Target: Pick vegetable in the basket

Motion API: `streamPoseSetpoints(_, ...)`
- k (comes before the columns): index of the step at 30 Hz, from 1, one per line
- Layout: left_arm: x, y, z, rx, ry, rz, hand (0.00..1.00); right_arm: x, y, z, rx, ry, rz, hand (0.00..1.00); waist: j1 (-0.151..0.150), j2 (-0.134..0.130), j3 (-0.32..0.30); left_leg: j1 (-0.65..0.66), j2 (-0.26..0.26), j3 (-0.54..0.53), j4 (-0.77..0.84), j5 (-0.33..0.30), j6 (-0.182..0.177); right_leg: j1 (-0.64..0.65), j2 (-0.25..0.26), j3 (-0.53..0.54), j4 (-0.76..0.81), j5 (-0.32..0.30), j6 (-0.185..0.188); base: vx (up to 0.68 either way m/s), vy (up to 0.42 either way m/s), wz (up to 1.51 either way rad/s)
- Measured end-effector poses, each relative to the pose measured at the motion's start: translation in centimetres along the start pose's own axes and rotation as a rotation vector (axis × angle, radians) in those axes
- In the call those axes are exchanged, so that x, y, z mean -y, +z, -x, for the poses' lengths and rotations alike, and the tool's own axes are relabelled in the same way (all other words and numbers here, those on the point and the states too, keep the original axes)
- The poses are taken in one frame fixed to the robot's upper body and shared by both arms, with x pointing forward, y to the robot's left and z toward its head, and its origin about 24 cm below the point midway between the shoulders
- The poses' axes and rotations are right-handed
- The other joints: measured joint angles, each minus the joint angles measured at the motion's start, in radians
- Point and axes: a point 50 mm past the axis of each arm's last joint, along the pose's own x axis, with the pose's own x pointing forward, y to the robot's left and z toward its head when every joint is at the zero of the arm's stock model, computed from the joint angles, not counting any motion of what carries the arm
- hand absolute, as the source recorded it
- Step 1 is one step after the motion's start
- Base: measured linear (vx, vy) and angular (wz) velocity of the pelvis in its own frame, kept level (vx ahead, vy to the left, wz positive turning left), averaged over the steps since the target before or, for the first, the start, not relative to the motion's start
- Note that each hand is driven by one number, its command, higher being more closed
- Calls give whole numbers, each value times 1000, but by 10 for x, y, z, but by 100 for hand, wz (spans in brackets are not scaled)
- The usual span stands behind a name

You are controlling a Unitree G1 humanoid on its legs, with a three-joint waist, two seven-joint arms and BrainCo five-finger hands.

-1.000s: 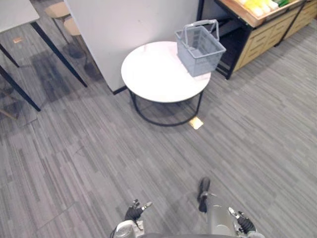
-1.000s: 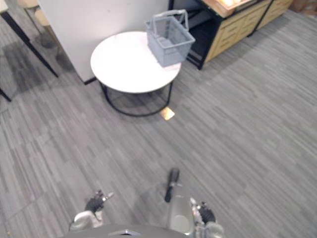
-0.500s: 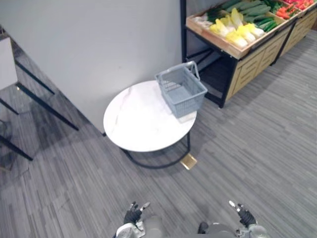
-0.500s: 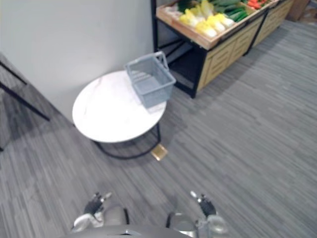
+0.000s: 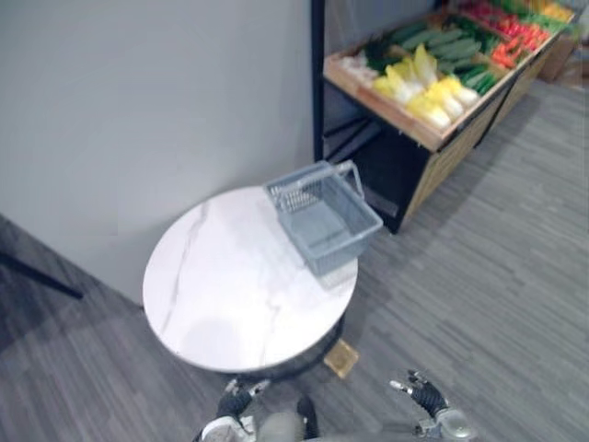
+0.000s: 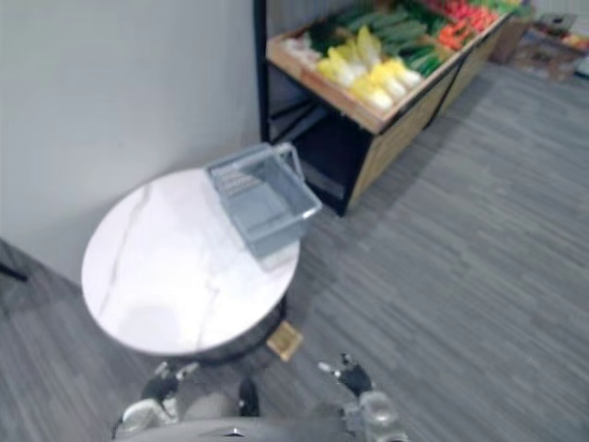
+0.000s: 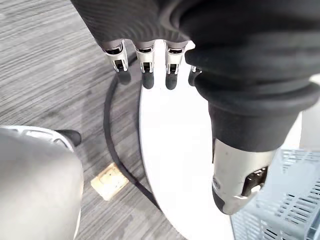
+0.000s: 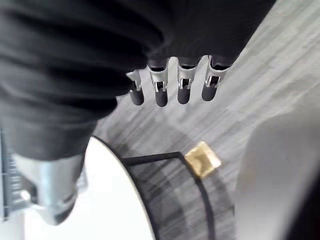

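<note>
Both are empty, fingers relaxed and apart: left robot hand (image 5: 237,399), right robot hand (image 5: 423,398). The vegetables (image 5: 433,69) lie on the wooden stand (image 5: 451,147), well apart from both. The basket (image 5: 324,218) sits at the tabletop (image 5: 230,285) rim nearest the stand and could be knocked off by a careless reach. Open floor (image 5: 497,304) is available on the right.

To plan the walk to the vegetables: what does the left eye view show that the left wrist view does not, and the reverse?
The left eye view adds the wooden stand of vegetables beyond the table, and the right hand low in front. The left wrist view adds the left hand from close, fingers straight, holding nothing. Both share the round white table, the empty grey basket near its edge and the brass floor plate.
</note>
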Motion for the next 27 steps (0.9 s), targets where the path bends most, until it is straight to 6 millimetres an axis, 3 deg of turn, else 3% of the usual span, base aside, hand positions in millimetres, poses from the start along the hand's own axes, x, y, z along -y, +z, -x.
streamPoseSetpoints(1,1,0,0,-3,-3,1,0,0,2,0,16,8,3,0,-6,1,-1,25,1,-31,-18,0,0,-33,-30,-67,-81,-22,-37,337,-6,59)
streamPoseSetpoints(3,6,-1,0,-4,-13,16,0,1,5,-1,30,9,3,0,-19,4,1,37,9,-90,-24,-7,-11,-64,-58,-102,-252,-30,-52,328,-111,96)
streamPoseSetpoints(5,7,0,0,2,-12,16,0,2,5,-1,28,9,6,0,-15,11,4,46,29,-137,-23,-22,-36,-60,-70,-94,-481,-8,-32,271,-174,87)
streamPoseSetpoints(8,1,-7,3,-10,16,44,0,1,5,-1,29,12,4,0,-6,13,4,46,68,-213,15,-78,-97,-65,-84,-4,-727,75,-16,262,-371,63)
streamPoseSetpoints(10,-7,-14,6,-25,41,60,0,-1,3,-1,22,16,1,0,3,-2,-5,29,92,-257,72,-144,-155,-66,-84,62,-767,113,33,235,-566,59)
streamPoseSetpoints(11,-8,-20,8,-47,49,73,0,2,3,0,20,7,-3,0,2,-2,-11,29,124,-296,79,-162,-190,-67,-56,39,-719,190,70,211,-563,77)
streamPoseSetpoints(12,-3,-24,9,-61,41,82,0,4,4,-1,22,4,2,0,0,26,-19,27,153,-316,74,-164,-196,-67,-35,16,-700,186,63,255,-515,70)
streamPoseSetpoints(13,9,-33,12,-85,18,104,0,17,5,0,20,-16,37,0,9,82,-41,23,212,-335,54,-145,-206,-68,15,-25,-692,161,23,279,-421,54)
streamPoseSetpoints(14,13,-37,13,-95,12,118,0,23,9,-1,28,-19,69,0,11,107,-51,3,243,-353,42,-91,-226,-74,42,-56,-692,146,-1,281,-393,47)
streamPoseSetpoints(17,11,-36,13,-94,21,129,0,24,19,-5,51,-11,95,0,6,105,-53,-61,266,-387,30,35,-246,-75,55,-134,-678,142,-38,228,-383,76)
streamPoseSetpoints(19,7,-35,13,-92,40,159,0,27,12,-2,30,-21,92,0,-7,92,-46,-94,274,-366,23,153,-216,-10,41,-245,-688,123,-69,195,-314,146)
streamPoseSetpoints(20,5,-35,13,-92,48,157,0,29,10,-1,26,-32,79,0,-17,80,-44,-92,275,-281,5,220,-199,35,30,-291,-714,123,-70,161,-251,144)
streamPoseSetpoints(21,4,-35,13,-91,50,156,0,30,10,-1,29,-39,75,0,-16,77,-45,-94,278,-219,7,232,-187,52,28,-314,-730,122,-71,88,-139,111)
streamPoseSetpoints(22,4,-36,14,-94,53,157,0,35,12,-1,40,-62,64,0,-12,77,-44,-96,283,-86,12,224,-182,78,29,-349,-756,118,-78,45,-87,65)
streamPoseSetpoints(24,3,-37,14,-98,59,153,0,42,25,-2,93,-103,55,0,-13,77,-44,-94,271,19,-6,221,-178,90,32,-378,-774,118,-79,13,-31,52)
streamPoseSetpoints(27,2,-39,15,-104,79,151,0,59,48,2,198,-173,73,0,-15,79,-46,-87,268,34,-102,219,-180,85,52,-419,-790,121,-73,-57,64,44)
